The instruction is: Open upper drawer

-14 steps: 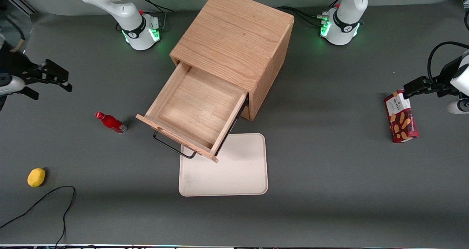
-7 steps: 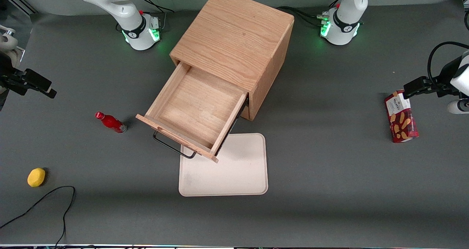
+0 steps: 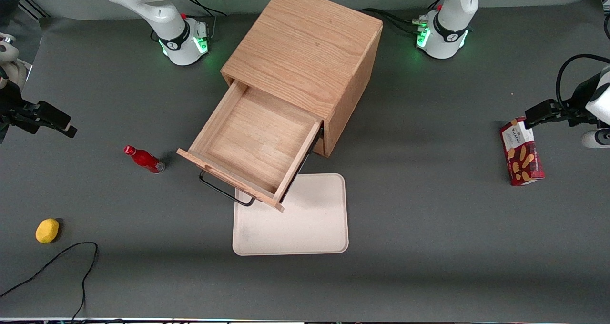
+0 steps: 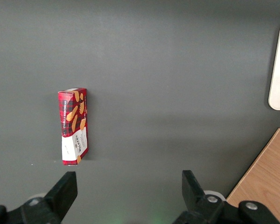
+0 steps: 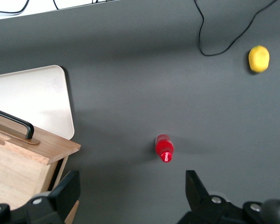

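Note:
The wooden cabinet [image 3: 305,52] stands mid-table. Its upper drawer [image 3: 252,143] is pulled far out, and its inside is bare. The drawer's thin black bar handle [image 3: 226,193] hangs over the tray's edge. The lower drawer is hidden under it. My right gripper [image 3: 59,124] is open and empty, above the table toward the working arm's end, well apart from the drawer. In the right wrist view the gripper [image 5: 130,186] has its fingers wide apart, with the drawer's front corner [image 5: 42,147] and handle [image 5: 11,122] beside it.
A red bottle [image 3: 144,159] stands between my gripper and the drawer; it also shows in the right wrist view [image 5: 164,148]. A yellow lemon [image 3: 47,230] and a black cable [image 3: 57,262] lie nearer the camera. A cream tray [image 3: 310,228] lies before the cabinet. A red cookie box [image 3: 521,152] lies toward the parked arm's end.
My gripper has drawn back toward the working arm's end of the table, then come slightly nearer the camera. The drawer has not moved.

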Controlling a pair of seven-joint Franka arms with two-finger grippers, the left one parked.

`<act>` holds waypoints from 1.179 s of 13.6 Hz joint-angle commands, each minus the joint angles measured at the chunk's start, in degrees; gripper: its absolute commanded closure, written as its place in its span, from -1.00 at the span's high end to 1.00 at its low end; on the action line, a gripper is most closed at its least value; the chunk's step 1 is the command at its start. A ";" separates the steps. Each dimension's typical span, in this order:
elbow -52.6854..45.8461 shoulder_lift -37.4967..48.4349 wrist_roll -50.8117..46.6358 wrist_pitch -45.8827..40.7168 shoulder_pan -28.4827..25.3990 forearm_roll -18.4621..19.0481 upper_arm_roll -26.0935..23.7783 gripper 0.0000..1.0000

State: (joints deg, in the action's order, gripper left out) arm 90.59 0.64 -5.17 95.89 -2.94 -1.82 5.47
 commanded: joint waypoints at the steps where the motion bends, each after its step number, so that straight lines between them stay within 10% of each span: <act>1: 0.11 0.33 3.58 0.79 1.71 -0.90 -0.20 1.00; 16: -0.07 0.68 6.93 0.44 1.00 -0.11 0.06 1.00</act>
State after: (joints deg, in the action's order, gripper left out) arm 90.59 0.77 0.58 96.46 -1.39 -1.94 4.69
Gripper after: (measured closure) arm 0.000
